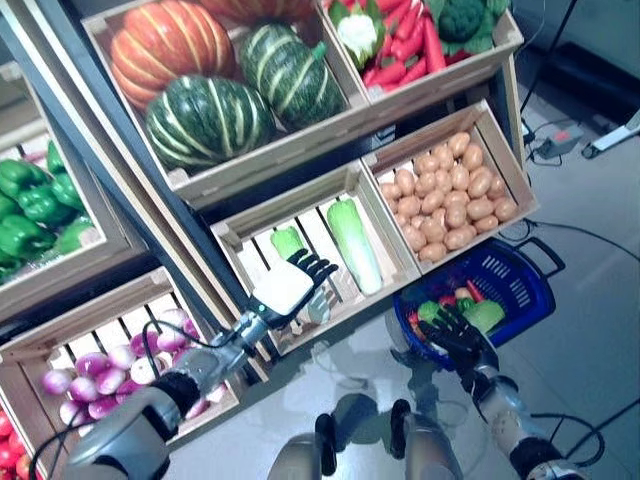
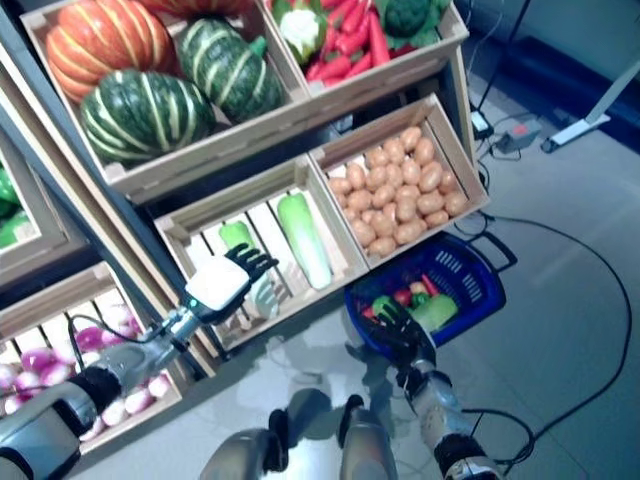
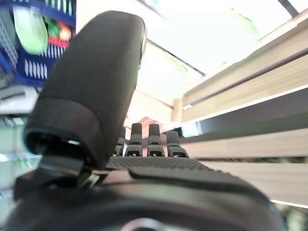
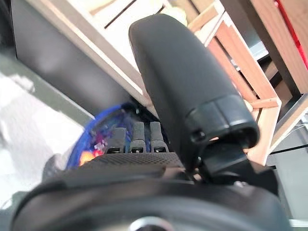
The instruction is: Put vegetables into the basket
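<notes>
The blue basket (image 1: 520, 275) stands on the floor below the stand's lower right crate. In it lie a pale green vegetable (image 1: 484, 315), a red one (image 1: 446, 300) and a small green one (image 1: 428, 311). My left hand (image 1: 285, 288) is open, fingers straight, over the slatted middle crate (image 1: 234, 233), just in front of a long pale green cabbage (image 1: 354, 245) and left of another. It holds nothing. My right hand (image 1: 460, 335) is open, fingers spread, just above the basket's near rim. The basket also shows in the left wrist view (image 3: 33, 67) and right wrist view (image 4: 103, 127).
The wooden stand (image 1: 300, 150) rises in tiers of crates at the left and back. A black cable (image 1: 590, 235) runs over the grey floor to the right of the basket. A power strip (image 1: 556, 142) lies at the far right.
</notes>
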Motion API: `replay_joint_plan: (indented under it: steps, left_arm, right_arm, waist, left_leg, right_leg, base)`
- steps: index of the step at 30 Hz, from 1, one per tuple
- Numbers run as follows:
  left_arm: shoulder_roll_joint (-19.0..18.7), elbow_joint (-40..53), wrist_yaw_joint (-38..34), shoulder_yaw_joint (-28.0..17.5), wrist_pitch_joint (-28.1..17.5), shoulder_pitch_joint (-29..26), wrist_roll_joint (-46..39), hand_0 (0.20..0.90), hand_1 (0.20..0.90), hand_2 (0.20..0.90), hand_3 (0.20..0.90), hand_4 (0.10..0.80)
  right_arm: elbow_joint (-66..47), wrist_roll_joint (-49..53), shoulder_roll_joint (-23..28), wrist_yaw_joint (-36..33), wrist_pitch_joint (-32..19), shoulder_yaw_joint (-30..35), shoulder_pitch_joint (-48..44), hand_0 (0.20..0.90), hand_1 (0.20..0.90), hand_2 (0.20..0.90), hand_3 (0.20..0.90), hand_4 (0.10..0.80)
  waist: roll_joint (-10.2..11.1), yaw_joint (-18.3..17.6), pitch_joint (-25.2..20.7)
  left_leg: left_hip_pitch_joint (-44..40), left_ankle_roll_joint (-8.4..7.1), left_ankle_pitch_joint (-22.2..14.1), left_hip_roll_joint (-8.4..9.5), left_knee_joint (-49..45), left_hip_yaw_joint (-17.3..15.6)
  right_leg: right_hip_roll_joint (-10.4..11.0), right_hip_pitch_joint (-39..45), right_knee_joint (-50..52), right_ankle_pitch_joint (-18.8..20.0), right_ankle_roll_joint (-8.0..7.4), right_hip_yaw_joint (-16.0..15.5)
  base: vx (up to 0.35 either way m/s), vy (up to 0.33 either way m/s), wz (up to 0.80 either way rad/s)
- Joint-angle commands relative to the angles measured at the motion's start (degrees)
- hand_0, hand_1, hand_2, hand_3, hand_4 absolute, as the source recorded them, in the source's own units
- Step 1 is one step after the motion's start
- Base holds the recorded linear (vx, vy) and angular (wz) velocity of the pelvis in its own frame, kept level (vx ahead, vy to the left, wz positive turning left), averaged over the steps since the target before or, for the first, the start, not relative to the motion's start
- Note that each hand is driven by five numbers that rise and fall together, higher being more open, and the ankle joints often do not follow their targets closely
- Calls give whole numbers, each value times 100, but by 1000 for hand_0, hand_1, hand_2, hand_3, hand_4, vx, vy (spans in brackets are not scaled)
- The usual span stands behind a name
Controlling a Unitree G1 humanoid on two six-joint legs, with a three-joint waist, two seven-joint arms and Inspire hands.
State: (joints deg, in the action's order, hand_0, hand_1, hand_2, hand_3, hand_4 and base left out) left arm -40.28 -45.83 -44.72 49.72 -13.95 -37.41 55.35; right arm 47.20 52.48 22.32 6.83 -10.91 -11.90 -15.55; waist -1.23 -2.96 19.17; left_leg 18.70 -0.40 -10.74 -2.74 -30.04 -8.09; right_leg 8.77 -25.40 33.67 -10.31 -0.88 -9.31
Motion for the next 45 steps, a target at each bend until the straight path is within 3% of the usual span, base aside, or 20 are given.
replay_joint_plan:
  steps: [1, 7, 17, 29, 35, 45]
  left_arm:
    - [-274, 115, -94, -364, 232, -518, -586, 900, 900, 900, 900, 800]
    - [-623, -60, 195, -135, 364, -1053, -649, 900, 900, 900, 900, 800]
    - [-1220, 31, 991, 139, 677, -1558, -712, 900, 900, 900, 900, 800]
    - [-1264, -79, 2462, 220, 1517, -1544, -419, 900, 900, 900, 900, 800]
    - [-1284, -65, 2371, 216, 1420, -1708, -327, 900, 900, 900, 900, 800]
    - [-1211, -328, 664, 587, 954, -2478, 1015, 900, 900, 900, 900, 800]
  right_arm:
    - [-157, 253, 381, 152, -303, 64, -195, 900, 900, 900, 900, 800]
    - [155, 320, 713, 128, -150, 96, -430, 900, 900, 900, 900, 800]
    - [349, 332, 1112, 289, -126, 274, -352, 900, 900, 900, 900, 800]
    - [736, 215, 1001, 314, -123, 288, -334, 900, 900, 900, 900, 800]
    - [770, 130, 1012, 273, -162, 225, -431, 900, 900, 900, 900, 800]
    - [1205, -29, 1081, 226, -385, 234, -523, 900, 900, 900, 900, 800]
  waist:
    - [7, -187, -128]
    - [-21, -290, 47]
    - [-78, -427, 213]
    - [-98, -399, 264]
    - [-88, -388, 305]
    - [11, -403, 523]
  left_leg:
    - [809, -72, -15, -147, -786, -56]
    - [1653, -38, -380, -279, -1776, 23]
    - [2474, -65, -697, -309, -2678, 135]
    - [2493, -100, -677, -310, -2638, 190]
    - [2502, -116, -626, -334, -2545, 178]
    - [3047, -50, -780, -341, -3027, 312]
  right_leg:
    - [266, -151, 726, -129, -89, 46]
    - [233, -1048, 1681, -405, 3, 292]
    - [245, -1928, 2522, -655, -4, 481]
    - [264, -1933, 2502, -648, -92, 484]
    - [253, -1928, 2406, -593, -106, 478]
    - [215, -2418, 2718, -635, -102, 524]
  base:
    - [-115, 58, -6]
    - [-63, 38, -11]
    - [-29, 19, -2]
    - [-12, -24, 3]
    - [-7, -8, 3]
    - [-45, -5, 8]
